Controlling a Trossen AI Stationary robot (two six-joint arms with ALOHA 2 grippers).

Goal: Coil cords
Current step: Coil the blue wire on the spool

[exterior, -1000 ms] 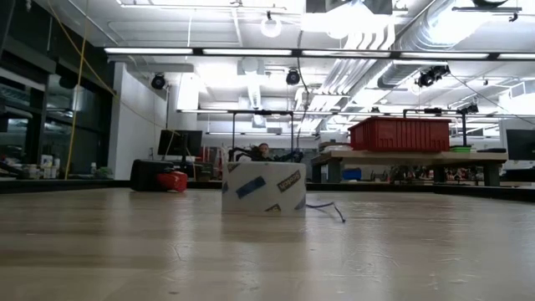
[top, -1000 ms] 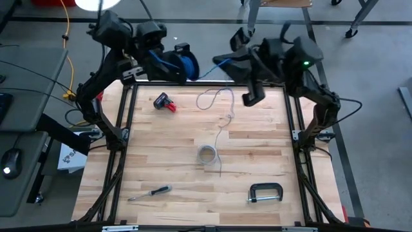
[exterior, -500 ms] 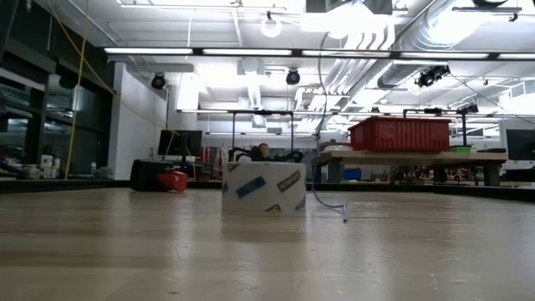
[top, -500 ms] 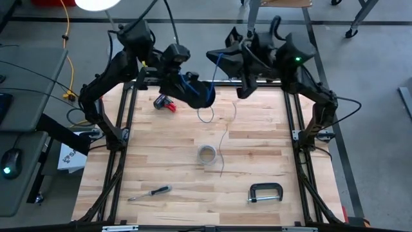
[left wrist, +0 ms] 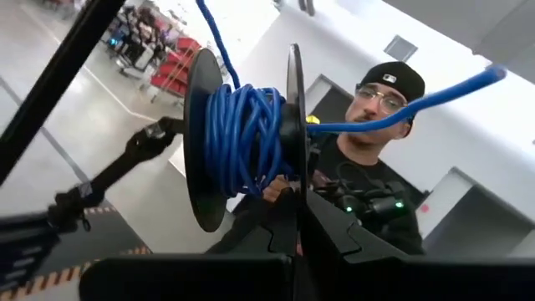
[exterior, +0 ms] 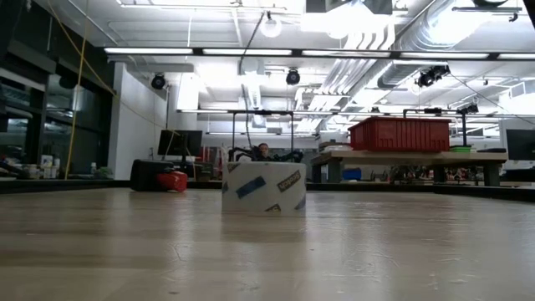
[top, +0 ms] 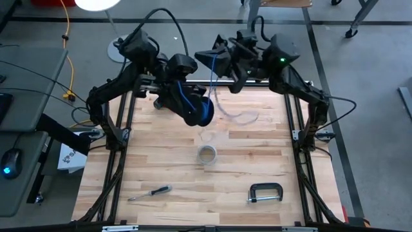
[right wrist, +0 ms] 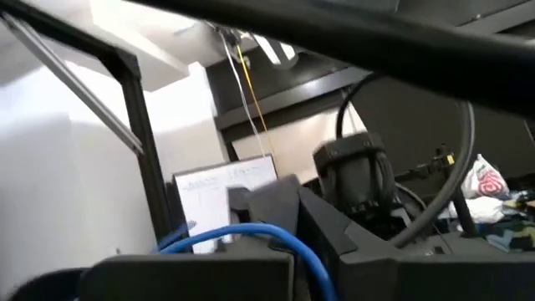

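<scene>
Both grippers clamp the blue cord point(top: 193, 103): left point(top: 183, 103) its spool, right point(top: 219, 61) its half-hidden end.

The table point(top: 257, 161) is pale wood in planked strips, matt with a faint sheen in the low view. On the black, smooth plastic spool point(left wrist: 242, 146) above the left gripper's fingers, the blue cord point(left wrist: 247, 138) looks like glossy plastic-sheathed cable. The blue cord's tail, below the right gripper, looks thin and pale. The tape roll point(top: 206, 154) looks papery, the C-clamp point(top: 266, 192) dark matt metal.
</scene>
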